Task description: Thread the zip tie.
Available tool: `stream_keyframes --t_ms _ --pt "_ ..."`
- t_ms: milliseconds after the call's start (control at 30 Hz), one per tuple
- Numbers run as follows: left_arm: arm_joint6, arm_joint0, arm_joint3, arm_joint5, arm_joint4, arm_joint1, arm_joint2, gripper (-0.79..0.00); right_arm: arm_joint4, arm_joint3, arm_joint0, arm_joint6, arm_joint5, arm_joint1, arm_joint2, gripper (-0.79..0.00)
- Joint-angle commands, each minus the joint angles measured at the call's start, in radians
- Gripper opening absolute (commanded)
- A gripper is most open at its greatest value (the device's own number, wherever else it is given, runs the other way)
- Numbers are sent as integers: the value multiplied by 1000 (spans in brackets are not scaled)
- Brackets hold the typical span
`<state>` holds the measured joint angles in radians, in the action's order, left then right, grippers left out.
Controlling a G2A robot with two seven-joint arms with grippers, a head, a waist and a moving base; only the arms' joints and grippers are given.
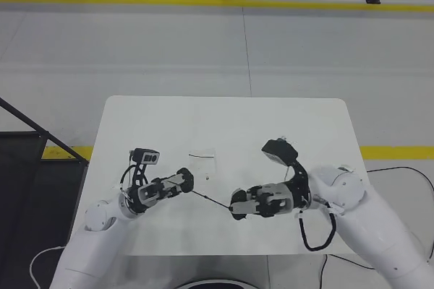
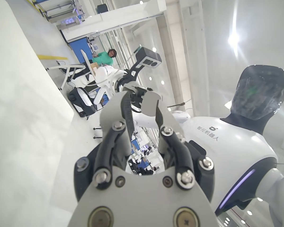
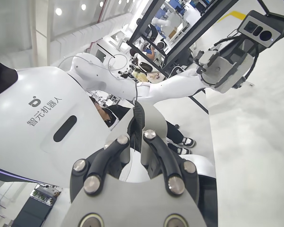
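Top view has the zip tie in the air over the table, my right gripper clamped on one end, my left gripper at the other, its grip unclear; light, springy and slick, I judge, so best pinched near the tip.

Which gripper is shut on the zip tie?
The right gripper: jaws closed, black zip tie poking out past them; the left gripper stands open.

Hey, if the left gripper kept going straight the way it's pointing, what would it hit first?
Probably the right arm's wrist camera: in the top view the left gripper aims straight at it. Height is unclear, so it might pass under or beside it.
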<state>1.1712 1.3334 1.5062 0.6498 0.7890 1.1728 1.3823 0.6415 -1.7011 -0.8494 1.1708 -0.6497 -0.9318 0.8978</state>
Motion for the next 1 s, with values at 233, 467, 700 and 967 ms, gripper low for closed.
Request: stream_keyframes --t_ms 233,467,700,967 --pt "-219 61 -24 178 -108 0 81 0 -446 -132 -42 -76 102 50 128 -785" --pt "-371 102 8 205 -236 4 104 0 -882 -270 -68 -271 419 33 61 -785" --pt "-371 102 8 205 -236 4 104 0 -889 -263 -63 -294 438 27 47 -785" --pt "-381 103 13 198 -242 4 104 0 -971 -281 -77 -324 486 26 39 -785"
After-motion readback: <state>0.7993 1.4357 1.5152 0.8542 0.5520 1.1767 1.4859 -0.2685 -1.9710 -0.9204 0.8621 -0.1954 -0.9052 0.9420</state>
